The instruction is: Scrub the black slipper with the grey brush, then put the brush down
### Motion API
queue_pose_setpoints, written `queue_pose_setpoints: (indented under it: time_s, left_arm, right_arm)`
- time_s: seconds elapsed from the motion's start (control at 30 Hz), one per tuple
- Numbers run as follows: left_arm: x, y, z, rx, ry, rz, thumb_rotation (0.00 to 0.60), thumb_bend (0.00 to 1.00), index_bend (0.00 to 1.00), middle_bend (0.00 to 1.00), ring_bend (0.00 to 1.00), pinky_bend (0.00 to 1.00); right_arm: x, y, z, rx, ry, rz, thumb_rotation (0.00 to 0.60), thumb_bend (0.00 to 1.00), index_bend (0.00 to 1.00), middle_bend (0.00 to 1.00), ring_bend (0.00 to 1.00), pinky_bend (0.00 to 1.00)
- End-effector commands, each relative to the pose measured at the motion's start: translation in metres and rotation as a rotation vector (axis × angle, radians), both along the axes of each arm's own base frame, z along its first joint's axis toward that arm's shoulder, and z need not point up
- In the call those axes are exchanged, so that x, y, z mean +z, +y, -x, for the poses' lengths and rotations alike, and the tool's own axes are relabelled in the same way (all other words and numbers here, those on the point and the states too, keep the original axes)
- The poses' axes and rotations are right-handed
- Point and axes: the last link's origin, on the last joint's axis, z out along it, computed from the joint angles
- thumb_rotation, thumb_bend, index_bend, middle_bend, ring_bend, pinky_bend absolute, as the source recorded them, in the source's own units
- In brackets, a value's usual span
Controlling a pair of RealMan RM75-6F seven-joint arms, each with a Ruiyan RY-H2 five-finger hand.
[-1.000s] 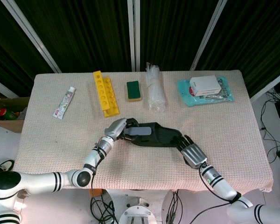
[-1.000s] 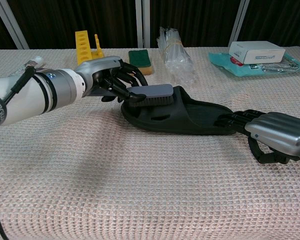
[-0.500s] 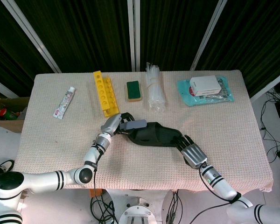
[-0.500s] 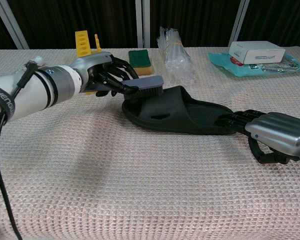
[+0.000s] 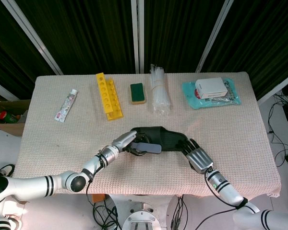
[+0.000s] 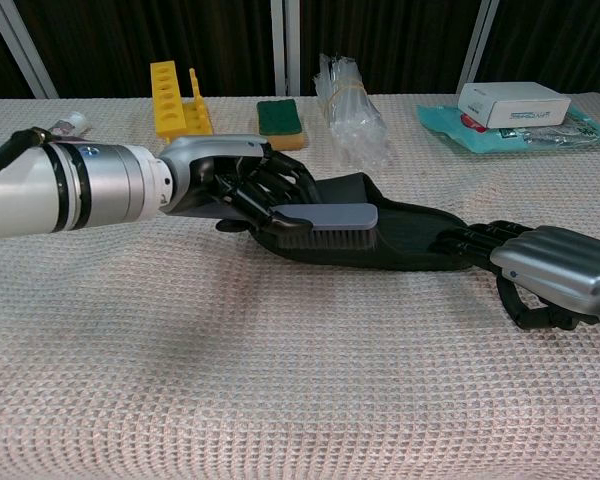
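Note:
The black slipper (image 5: 161,138) (image 6: 405,230) lies in the middle of the table, toe to the left. My left hand (image 5: 126,141) (image 6: 242,190) holds the grey brush (image 5: 148,148) (image 6: 327,219) by its left end. The brush lies bristles down against the slipper's near side. At the heel end, my right hand (image 5: 197,157) (image 6: 545,270) has its fingers on the slipper, holding it in place.
Along the far edge lie a toothpaste tube (image 5: 66,105), a yellow rack (image 5: 108,96) (image 6: 176,98), a green sponge (image 5: 137,92) (image 6: 280,119), a bundle of clear plastic (image 5: 159,89) (image 6: 348,105) and a white box (image 5: 210,87) (image 6: 510,103) on a teal pack.
My left hand has brought the brush from the slipper's far toe end toward me and to the right, down onto its near side. The right hand and slipper have stayed put.

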Motion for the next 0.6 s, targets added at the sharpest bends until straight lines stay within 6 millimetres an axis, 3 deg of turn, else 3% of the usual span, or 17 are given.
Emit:
queue_pose_setpoints:
  time_s: [0.03,0.23,0.6]
  left_arm:
    - [0.002,0.004,0.001,0.006,-0.023,-0.059,0.600,0.54,0.89,0.92,0.86,0.94]
    - [-0.003,0.014,0.007,0.029,-0.030,-0.250,0.600,0.54,0.89,0.92,0.86,0.94]
    - [-0.016,0.033,0.018,0.110,0.033,-0.339,0.600,0.54,0.89,0.92,0.86,0.94]
  right_arm:
    - [0.000,0.000,0.000,-0.002,-0.001,0.001,0.594,1.00,0.00,0.00,0.00,0.00]
    - [0.002,0.000,0.001,-0.006,-0.004,0.005,0.595,1.00,0.00,0.00,0.00,0.00]
    - [0.002,-0.002,0.003,-0.011,0.000,0.001,0.594,1.00,0.00,0.00,0.00,0.00]
